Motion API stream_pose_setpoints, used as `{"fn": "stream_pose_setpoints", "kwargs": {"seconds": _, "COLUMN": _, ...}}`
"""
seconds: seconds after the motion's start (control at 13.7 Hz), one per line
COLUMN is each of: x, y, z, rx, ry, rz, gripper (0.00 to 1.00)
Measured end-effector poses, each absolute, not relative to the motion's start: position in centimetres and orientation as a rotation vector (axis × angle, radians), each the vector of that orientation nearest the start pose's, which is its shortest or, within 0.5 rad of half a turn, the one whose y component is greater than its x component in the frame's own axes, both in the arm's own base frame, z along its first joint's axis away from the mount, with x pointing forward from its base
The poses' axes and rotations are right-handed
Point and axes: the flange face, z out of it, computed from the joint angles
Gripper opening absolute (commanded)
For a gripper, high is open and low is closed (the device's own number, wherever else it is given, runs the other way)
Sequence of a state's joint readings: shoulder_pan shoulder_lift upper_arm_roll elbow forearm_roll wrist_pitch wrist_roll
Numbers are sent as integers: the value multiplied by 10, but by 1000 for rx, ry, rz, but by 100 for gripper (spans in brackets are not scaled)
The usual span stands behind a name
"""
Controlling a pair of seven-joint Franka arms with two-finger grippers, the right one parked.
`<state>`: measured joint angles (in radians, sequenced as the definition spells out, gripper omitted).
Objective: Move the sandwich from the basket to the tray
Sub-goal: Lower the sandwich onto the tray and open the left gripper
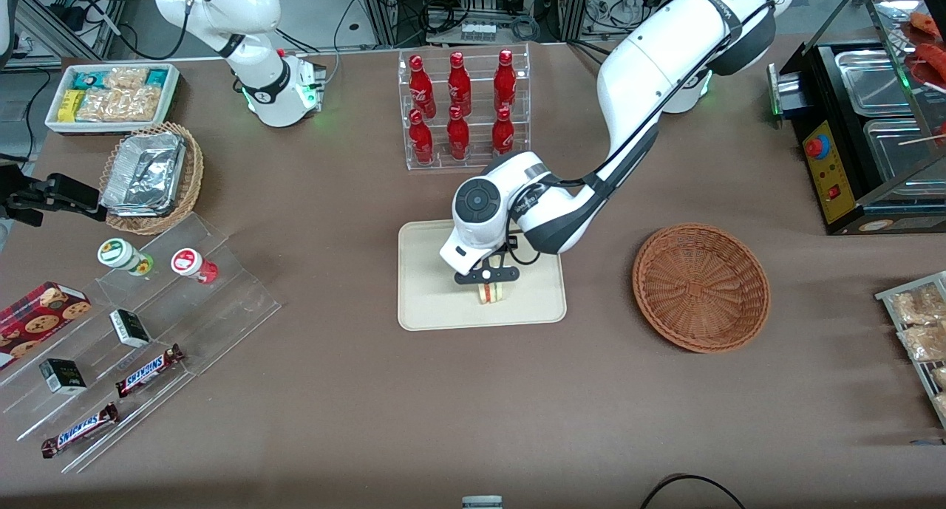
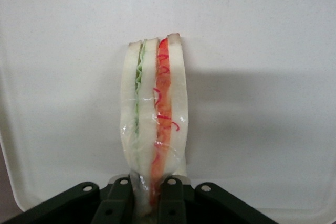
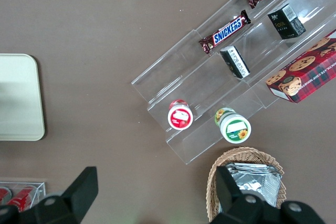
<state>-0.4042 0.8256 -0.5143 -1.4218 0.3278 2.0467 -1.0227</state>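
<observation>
Wicker basket (image 1: 701, 287) bare; pincer (image 1: 489, 286) grips sandwich (image 1: 491, 292) over tray (image 1: 429, 287).

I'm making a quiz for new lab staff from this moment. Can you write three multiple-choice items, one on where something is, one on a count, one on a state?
1. Where is the sandwich?
A. in the basket
B. over the tray, in the gripper
C. on the bare table

2. How many red bottles stand in the clear rack?
A. four
B. six
C. eight

3. What state is the basket in?
A. empty
B. holding the sandwich
C. tipped over

Answers:
1 B: the front view shows the gripper over the tray, and the wrist view shows its fingers closed on the sandwich.
2 B: two rows of three.
3 A: it sits upright with only wicker showing inside.
</observation>
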Motion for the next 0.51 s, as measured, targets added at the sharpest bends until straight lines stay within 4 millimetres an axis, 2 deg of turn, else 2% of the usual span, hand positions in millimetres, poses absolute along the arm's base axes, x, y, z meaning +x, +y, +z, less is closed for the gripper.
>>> {"fn": "stream_pose_setpoints", "kwargs": {"seconds": 0.07, "x": 500, "y": -510, "z": 239, "rx": -3112, "ry": -105, "rz": 200, "gripper": 2}}
{"fn": "stream_pose_setpoints", "kwargs": {"seconds": 0.15, "x": 500, "y": -510, "z": 239, "rx": -3110, "ry": -106, "rz": 197, "gripper": 23}}
{"fn": "stream_pose_setpoints", "kwargs": {"seconds": 0.22, "x": 500, "y": -511, "z": 239, "rx": -3109, "ry": -105, "rz": 193, "gripper": 78}}
{"fn": "stream_pose_setpoints", "kwargs": {"seconds": 0.29, "x": 500, "y": -511, "z": 238, "rx": -3108, "ry": -104, "rz": 192, "gripper": 100}}
{"fn": "stream_pose_setpoints", "kwargs": {"seconds": 0.51, "x": 500, "y": -511, "z": 236, "rx": -3107, "ry": -98, "rz": 182, "gripper": 100}}
